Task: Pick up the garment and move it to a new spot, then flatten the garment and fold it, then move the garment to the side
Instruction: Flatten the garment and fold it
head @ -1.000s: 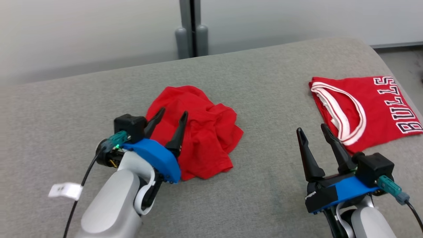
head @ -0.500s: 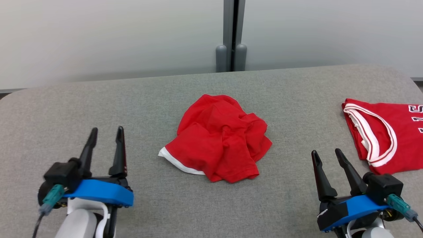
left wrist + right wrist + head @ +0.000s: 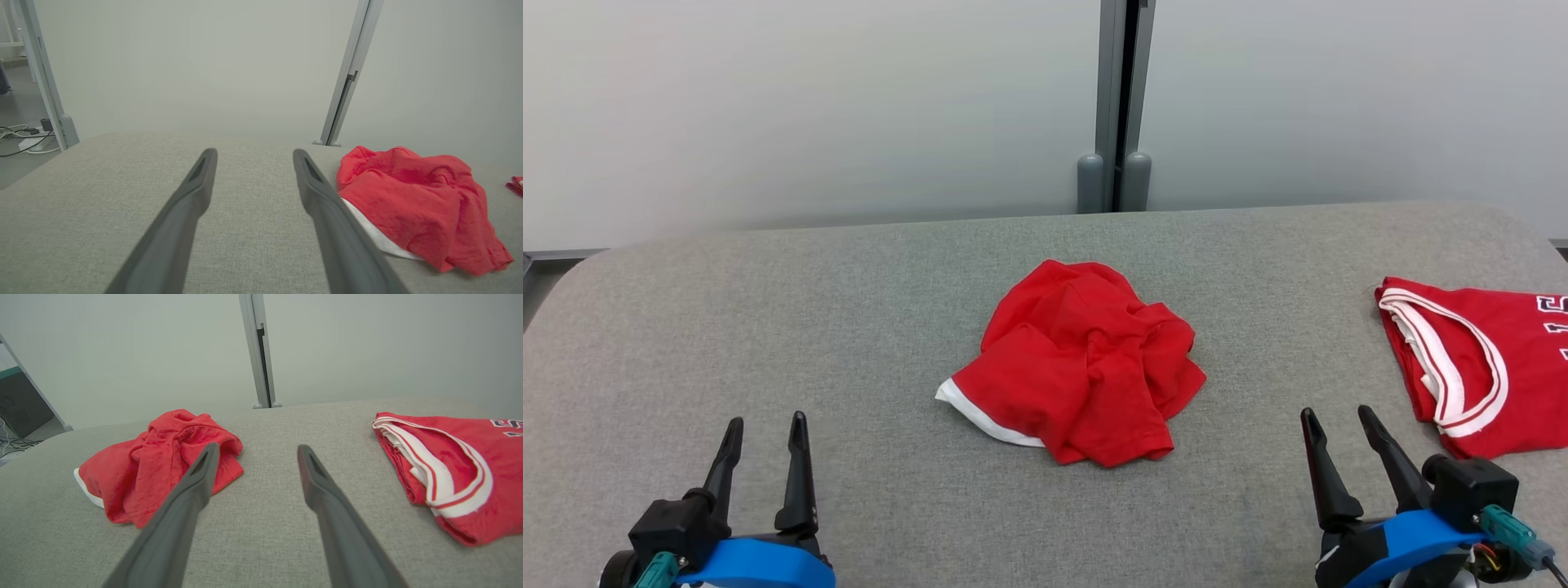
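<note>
The garment (image 3: 1086, 359) is a crumpled red heap with a white hem at its near left, lying mid-table; it also appears in the left wrist view as the garment (image 3: 416, 200) to the right of the fingers, and in the right wrist view as the garment (image 3: 163, 473) behind the left finger. My left gripper (image 3: 764, 420) stands open at the near left, well apart from it, with nothing between its fingers (image 3: 196, 188). At the near right my right gripper (image 3: 1335, 411) is open too and holds nothing, fingers (image 3: 318, 482) pointing between the two red pieces.
A folded red jersey (image 3: 1478, 359) with white-trimmed armholes and dark lettering lies flat at the table's right edge, also seen as the jersey (image 3: 445, 465). The grey padded table (image 3: 768, 310) has rounded corners. A pale wall and a grey post (image 3: 1123, 98) stand behind.
My left gripper has drawn back from over the garment to the near left, still open. The head camera has swung, shifting the whole picture. The garment's white hem now shows.
</note>
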{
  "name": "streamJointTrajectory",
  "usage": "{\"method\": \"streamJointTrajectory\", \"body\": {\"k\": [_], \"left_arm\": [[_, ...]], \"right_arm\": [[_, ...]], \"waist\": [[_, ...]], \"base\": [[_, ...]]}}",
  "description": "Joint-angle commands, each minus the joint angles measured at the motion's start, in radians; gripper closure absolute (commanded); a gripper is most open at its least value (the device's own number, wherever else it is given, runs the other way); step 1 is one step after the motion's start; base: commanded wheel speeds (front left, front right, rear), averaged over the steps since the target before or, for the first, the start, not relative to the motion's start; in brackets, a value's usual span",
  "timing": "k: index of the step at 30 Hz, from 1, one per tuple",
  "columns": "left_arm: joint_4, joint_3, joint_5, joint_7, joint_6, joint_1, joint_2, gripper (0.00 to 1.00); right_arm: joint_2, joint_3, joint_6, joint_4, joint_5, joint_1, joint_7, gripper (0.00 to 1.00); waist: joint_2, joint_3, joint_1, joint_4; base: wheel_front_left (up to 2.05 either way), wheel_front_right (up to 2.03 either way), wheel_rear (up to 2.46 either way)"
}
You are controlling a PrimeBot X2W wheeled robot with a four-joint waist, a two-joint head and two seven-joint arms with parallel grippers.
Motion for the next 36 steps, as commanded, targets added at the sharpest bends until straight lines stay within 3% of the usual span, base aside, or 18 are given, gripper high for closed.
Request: {"method": "streamJointTrajectory", "body": {"k": [1, 23, 29, 32, 36], "left_arm": [[0.007, 0.002, 0.009, -0.004, -0.005, 0.0, 0.006, 0.0], [0.029, 0.023, 0.041, -0.004, -0.034, -0.047, -0.008, 0.0], [0.023, 0.025, 0.047, -0.004, -0.039, -0.058, -0.014, 0.0], [0.017, 0.027, 0.053, -0.004, -0.042, -0.067, -0.019, 0.0], [0.014, 0.021, 0.057, -0.004, -0.043, -0.082, -0.024, 0.0]], "right_arm": [[0.001, -0.002, 0.0, -0.003, -0.005, 0.015, 0.002, 0.0], [0.003, 0.032, 0.0, -0.008, 0.0, -0.005, 0.003, 0.0], [0.003, 0.18, 0.0, 0.017, 0.051, -0.043, 0.062, 0.0], [0.0, 0.26, 0.0, 0.07, 0.074, -0.086, 0.117, 0.0], [0.0, 0.291, 0.0, 0.184, 0.142, -0.152, 0.154, 0.0]], "waist": [[0.0, -0.004, 0.0001, -0.001], [0.0, 0.025, 0.0001, 0.001], [0.0, 0.042, 0.0001, 0.007], [0.0, 0.056, 0.0001, 0.012], [0.0, 0.073, 0.0001, 0.03]], "base": [[0.0, 0.0, 0.0], [0.0, 0.0, 0.0], [0.0, 0.0, 0.0], [0.0, 0.0, 0.0], [0.0, 0.0, 0.0]]}}
